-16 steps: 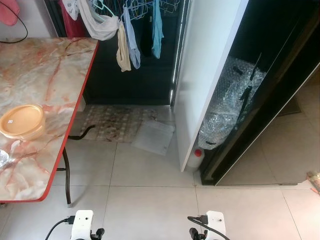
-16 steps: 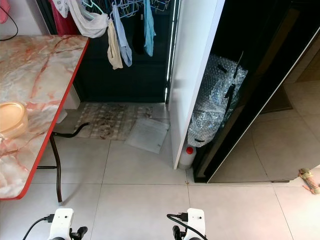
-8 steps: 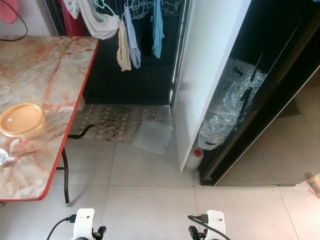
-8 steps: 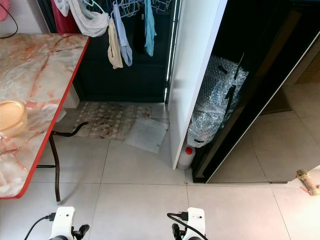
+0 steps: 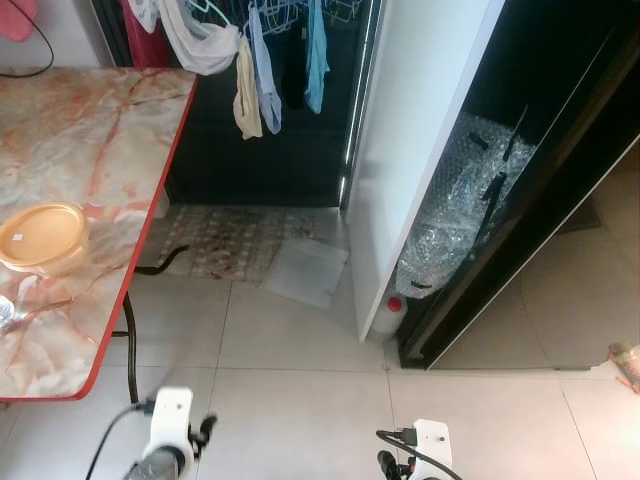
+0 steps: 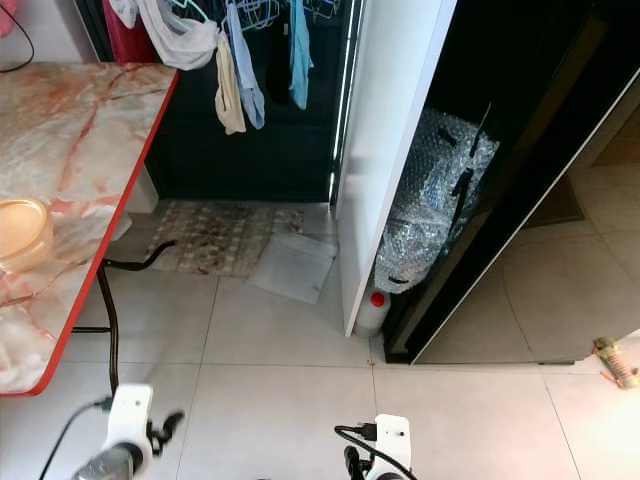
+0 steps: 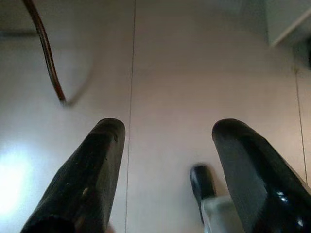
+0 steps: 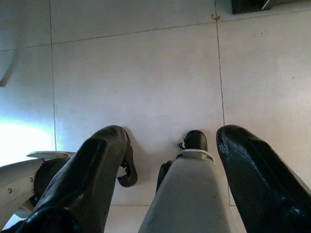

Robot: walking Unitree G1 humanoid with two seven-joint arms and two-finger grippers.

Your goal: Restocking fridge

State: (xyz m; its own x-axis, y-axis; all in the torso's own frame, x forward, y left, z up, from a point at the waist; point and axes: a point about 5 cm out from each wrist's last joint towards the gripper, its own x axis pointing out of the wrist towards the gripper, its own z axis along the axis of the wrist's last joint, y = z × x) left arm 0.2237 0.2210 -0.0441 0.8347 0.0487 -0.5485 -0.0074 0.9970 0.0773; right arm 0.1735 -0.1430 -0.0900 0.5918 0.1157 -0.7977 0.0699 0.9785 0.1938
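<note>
Both tools hang released over the tiled floor [image 5: 300, 380]: left tool [image 7: 167, 145], right tool [image 8: 170, 150]; orange bowl [image 5: 42, 236] sits on the desk [image 5: 90, 140].

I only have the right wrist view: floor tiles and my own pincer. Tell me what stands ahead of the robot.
Observer: A tall white unit stands ahead on the right, with bubble wrap bundled in its dark opening.
Operator: Name anything on the floor near it.
Observer: A white bottle with a red cap stands at the foot of the unit.
Operator: Now give me the left side.
Observer: A marble-topped table with a red edge stands there, and an orange lidded container sits on it.
</note>
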